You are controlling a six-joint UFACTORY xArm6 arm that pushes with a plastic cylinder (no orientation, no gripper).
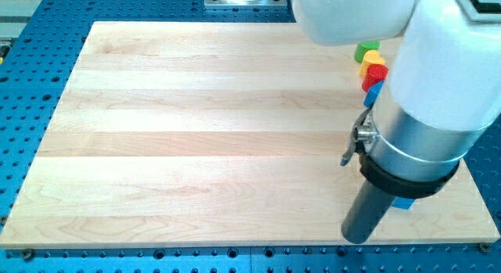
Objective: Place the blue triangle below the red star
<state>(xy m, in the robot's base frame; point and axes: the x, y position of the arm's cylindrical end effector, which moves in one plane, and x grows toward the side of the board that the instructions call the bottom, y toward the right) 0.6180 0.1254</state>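
At the view's upper right, a red block [376, 73] lies on the wooden board [203, 140]; the arm hides part of it, so I cannot make out its shape. A blue block [373, 94] touches its lower edge, mostly hidden. A second blue block [403, 202] peeks out under the arm near the lower right, its shape hidden too. My tip [356, 238] is at the board's bottom edge, left of and below that second blue block and far below the red block.
A green block [366, 49] and a yellow block [370, 61] sit just above the red one. The white and grey arm body [438, 85] covers the board's right side. A blue perforated table [31, 85] surrounds the board.
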